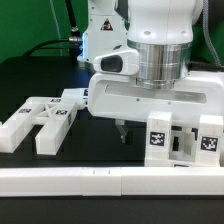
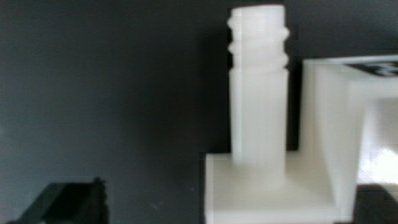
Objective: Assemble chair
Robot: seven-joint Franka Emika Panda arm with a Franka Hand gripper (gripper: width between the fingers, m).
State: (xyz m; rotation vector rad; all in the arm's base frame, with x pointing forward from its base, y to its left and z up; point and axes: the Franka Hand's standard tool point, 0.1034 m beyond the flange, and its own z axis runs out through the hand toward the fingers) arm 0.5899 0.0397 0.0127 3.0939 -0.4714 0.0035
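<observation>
We find the gripper (image 1: 122, 131) above the table (image 1: 95, 142) — chair parts (image 1: 32, 124) at its nine o'clock, tagged blocks (image 1: 160, 136) at three; its claw is wide open, whether closing we cannot tell.

One robot arm (image 1: 160, 50), about six tagged white chair parts (image 1: 50, 128), count uncertain.

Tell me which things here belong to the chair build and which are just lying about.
Chair build: tagged white parts at the exterior view's left; tagged white parts at the exterior view's right; ridged white post; claw.
Just there: long white border rail; black table.
</observation>
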